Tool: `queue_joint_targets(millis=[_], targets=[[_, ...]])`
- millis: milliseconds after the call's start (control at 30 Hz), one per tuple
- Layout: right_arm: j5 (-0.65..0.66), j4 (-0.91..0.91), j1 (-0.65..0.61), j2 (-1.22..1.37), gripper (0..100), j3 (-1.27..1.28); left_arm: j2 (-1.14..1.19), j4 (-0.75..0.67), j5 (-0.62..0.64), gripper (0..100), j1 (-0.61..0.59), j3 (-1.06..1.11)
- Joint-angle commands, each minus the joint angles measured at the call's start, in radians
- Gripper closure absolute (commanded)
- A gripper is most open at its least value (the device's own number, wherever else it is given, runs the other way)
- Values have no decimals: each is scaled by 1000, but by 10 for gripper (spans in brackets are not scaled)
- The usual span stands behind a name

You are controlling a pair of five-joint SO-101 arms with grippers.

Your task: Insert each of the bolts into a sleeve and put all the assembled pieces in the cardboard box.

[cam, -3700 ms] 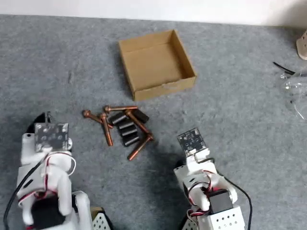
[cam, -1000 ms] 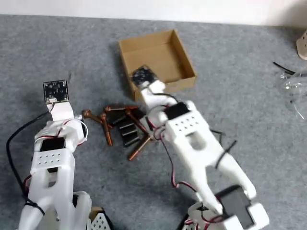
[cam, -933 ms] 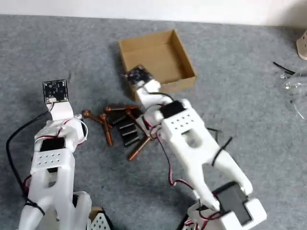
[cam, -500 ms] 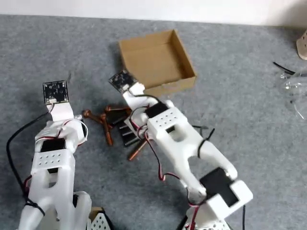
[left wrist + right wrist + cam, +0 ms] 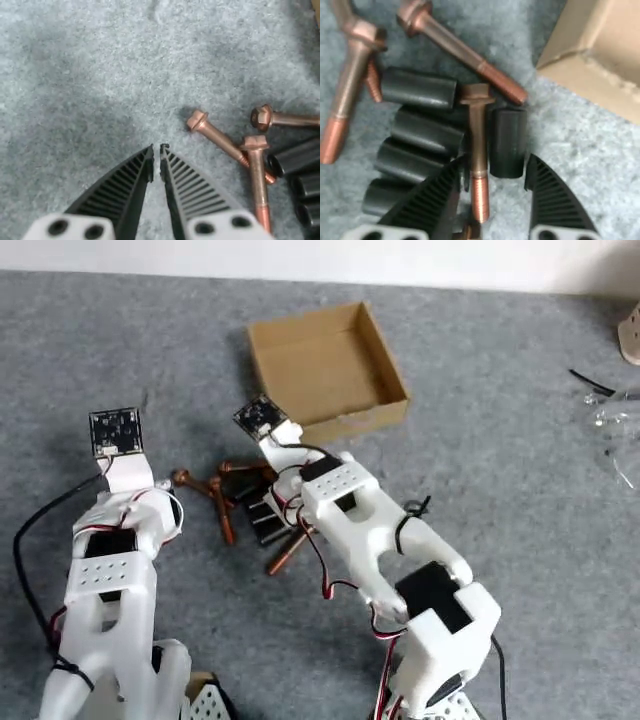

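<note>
Sleeve (image 5: 507, 142): lone black one, lying on the grey carpet (image 5: 75, 75) apart from the others, framed by the right gripper (image 5: 495, 164)
Right gripper: jaws wide apart, holding nothing; low over the pile, with one finger (image 5: 550, 200) beyond the lone sleeve and the other finger (image 5: 430, 200) over the sleeve row
Bolt in the gap (image 5: 476, 150): copper, lying lengthwise just beside the lone sleeve, perhaps touching it; likely inside the same bite
Sleeve row (image 5: 427, 130): four black ones side by side, right beside that bolt on its far side from the lone sleeve
Other bolts (image 5: 462, 50): scattered round the edges of the pile, two of them crossing, none inside a sleeve
Cardboard box (image 5: 340, 427): open-topped, nothing in it, just beyond the pile
Left gripper (image 5: 156, 150): jaws together bar a hairline slit, clamped on nothing; tips over bare carpet, near the head of the outermost bolt (image 5: 215, 134)
Step in hand: first pick, with no piece assembled and none boxed
Next move, right: close on the lone sleeve alone, so shift sideways off the neighbouring bolt before squeezing
Next move, left: spread the jaws, then take the outermost bolt by its shank for threading into the held sleeve
</note>
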Motion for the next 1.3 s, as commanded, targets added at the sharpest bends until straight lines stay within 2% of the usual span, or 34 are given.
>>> queue_joint_targets(millis=[0, 333, 467, 600, 800, 1000, 1267], targets=[[-11, -31, 21, -19, 825, -42, -31, -14, 3, 955, -4, -8], [-14, -30, 47, -21, 825, -102, -31, -14, 2, 955, -4, -8], [-89, -44, 90, -19, 825, -102, -31, -14, 2, 955, -4, -8], [-95, -51, 93, -13, 825, -97, -31, -14, 2, 955, -4, -8], [-95, -53, 82, -12, 825, -96, -31, -14, 0, 955, -4, -8], [-95, -67, 15, -10, 825, -93, -30, -14, -2, 955, -4, -8], [-95, -85, 15, 87, 825, -61, -28, -15, -3, 955, -4, -8]])
